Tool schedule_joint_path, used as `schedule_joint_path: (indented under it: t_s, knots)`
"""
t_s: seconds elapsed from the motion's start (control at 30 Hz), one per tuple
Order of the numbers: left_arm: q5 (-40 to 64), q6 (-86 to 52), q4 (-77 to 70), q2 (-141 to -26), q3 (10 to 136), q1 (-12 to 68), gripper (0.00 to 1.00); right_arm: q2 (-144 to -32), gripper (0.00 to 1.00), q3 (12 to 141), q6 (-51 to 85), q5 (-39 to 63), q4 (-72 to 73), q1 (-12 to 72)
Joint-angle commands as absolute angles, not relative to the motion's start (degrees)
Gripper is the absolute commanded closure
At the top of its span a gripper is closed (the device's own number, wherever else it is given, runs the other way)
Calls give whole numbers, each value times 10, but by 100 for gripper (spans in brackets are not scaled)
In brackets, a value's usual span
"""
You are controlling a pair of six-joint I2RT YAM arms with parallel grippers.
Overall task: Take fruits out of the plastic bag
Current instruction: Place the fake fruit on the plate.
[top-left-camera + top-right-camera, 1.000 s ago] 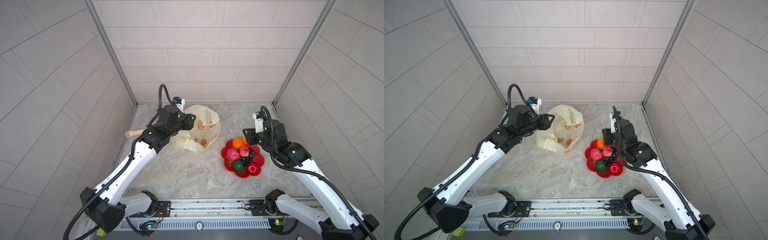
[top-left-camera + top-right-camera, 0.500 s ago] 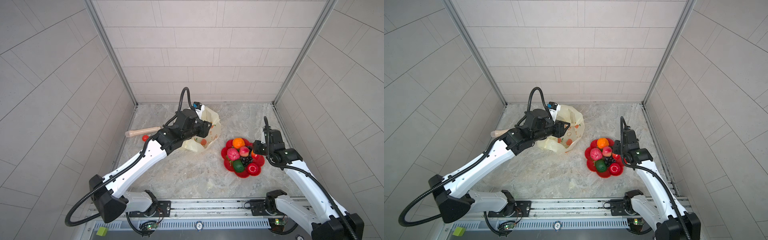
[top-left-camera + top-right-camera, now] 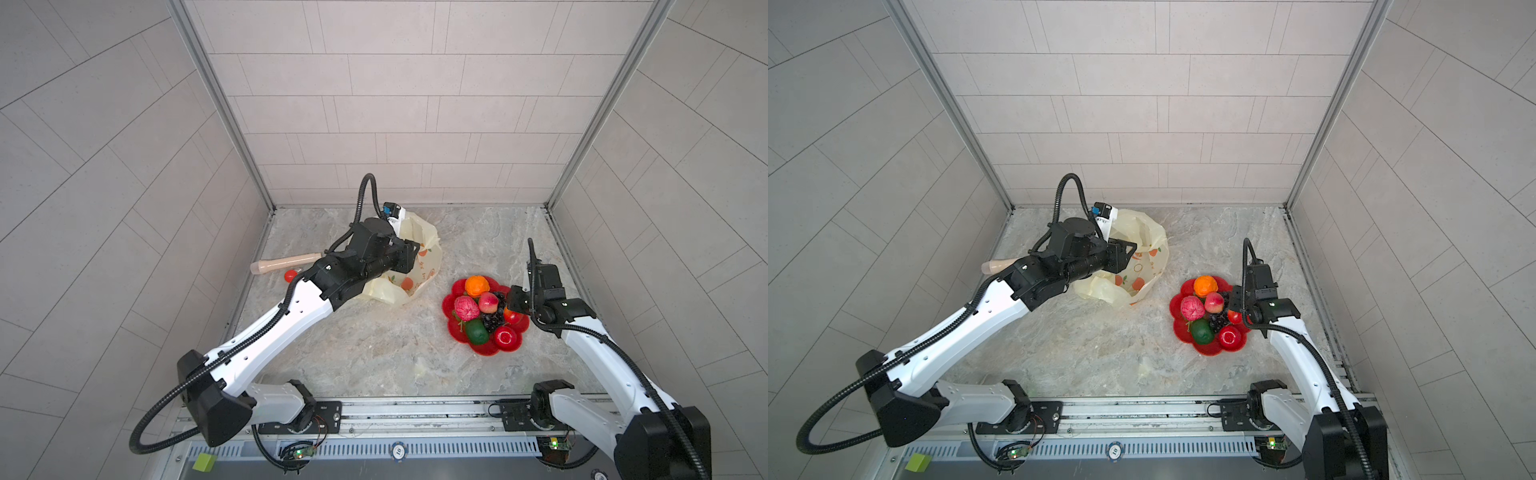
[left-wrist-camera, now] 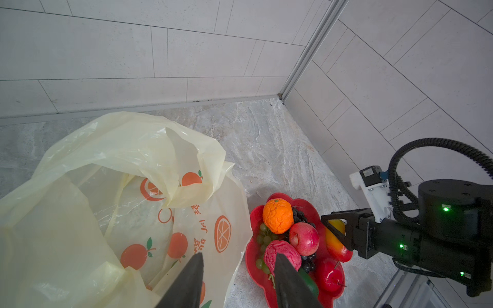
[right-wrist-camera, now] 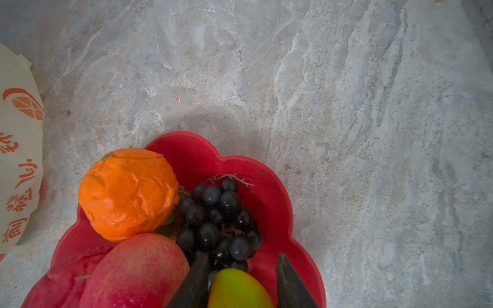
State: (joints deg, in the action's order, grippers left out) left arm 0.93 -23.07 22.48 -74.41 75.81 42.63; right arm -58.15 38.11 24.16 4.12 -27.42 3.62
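A pale wooden handle and a small red ball lie by the left wall, partly hidden by the left arm. The left gripper hovers over the crinkly pale-yellow plastic bag, its jaws moderately apart and empty. The bag lies slack, mouth open, near the red flower-shaped plate, where the toy fruits are piled. The right gripper pinches a yellow-and-red oval fruit over the plate's edge.

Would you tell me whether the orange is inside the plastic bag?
No, the orange sits on the red plate beside the dark grapes.
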Motion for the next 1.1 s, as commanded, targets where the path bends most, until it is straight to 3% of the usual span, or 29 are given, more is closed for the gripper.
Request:
schedule_joint_path:
  t_s: [0.0,0.2,0.4,0.63,0.83,0.9,1.07]
  knots:
    - [-17,-222,214,-721,747,429,51,-591,62,372,233,40,-250,31]
    - [-27,-214,214,-715,741,429,50,-613,60,361,233,42,-240,19]
    - [-25,-211,215,-720,740,429,49,-612,36,359,233,51,-248,15]
    - [-62,-190,230,-710,738,429,48,-600,35,359,241,53,-258,12]
    - [-232,-132,229,-670,717,417,41,-549,35,398,251,57,-284,12]
    - [-295,-116,206,-652,689,378,35,-540,35,424,244,23,-271,11]
    - [-222,-222,125,-616,593,163,34,-605,33,516,212,-94,-233,-5]
